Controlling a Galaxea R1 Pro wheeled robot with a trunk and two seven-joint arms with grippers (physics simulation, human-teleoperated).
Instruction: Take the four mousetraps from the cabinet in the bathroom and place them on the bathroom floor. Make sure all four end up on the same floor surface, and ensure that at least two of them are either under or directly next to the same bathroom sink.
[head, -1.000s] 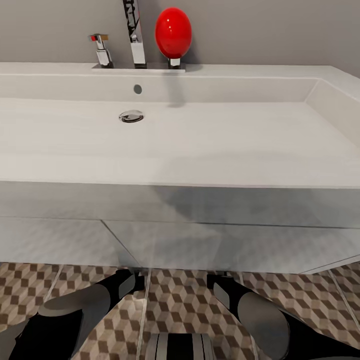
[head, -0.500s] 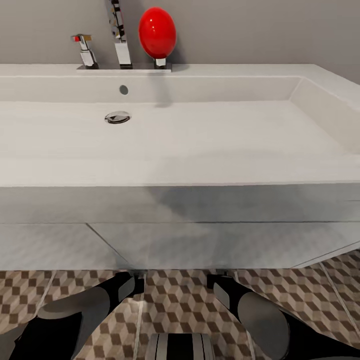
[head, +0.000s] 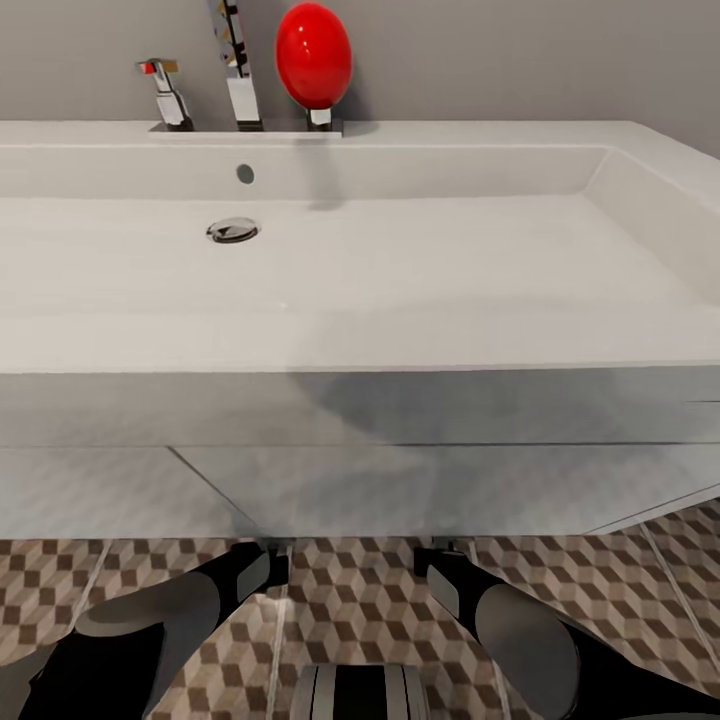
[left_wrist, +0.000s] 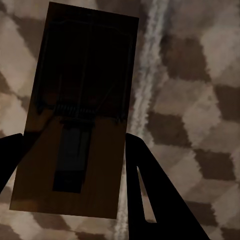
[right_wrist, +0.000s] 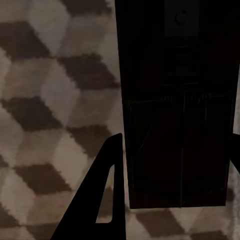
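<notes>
while over floor (left_wrist: 200, 75), mousetrap (left_wrist: 80, 115) sits between left gripper (left_wrist: 75, 155) fingers.

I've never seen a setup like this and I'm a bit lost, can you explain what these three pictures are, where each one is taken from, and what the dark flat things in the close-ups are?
These are simulator renders from a wheeled robot with two arms. The big picture comes from a camera on its head, looking down: you see a wide white sink with a chrome tap and a red egg-shaped thing behind it, and the cube-patterned floor below. The two dark rounded shapes at the bottom are its arms, reaching under the sink.

The other two pictures come from cameras near each gripper, looking along its fingers. The left gripper holds a mousetrap, a flat brown wooden board with a metal spring. The right gripper holds another mousetrap, darker in shadow. Both hang over the patterned floor tiles.
</notes>
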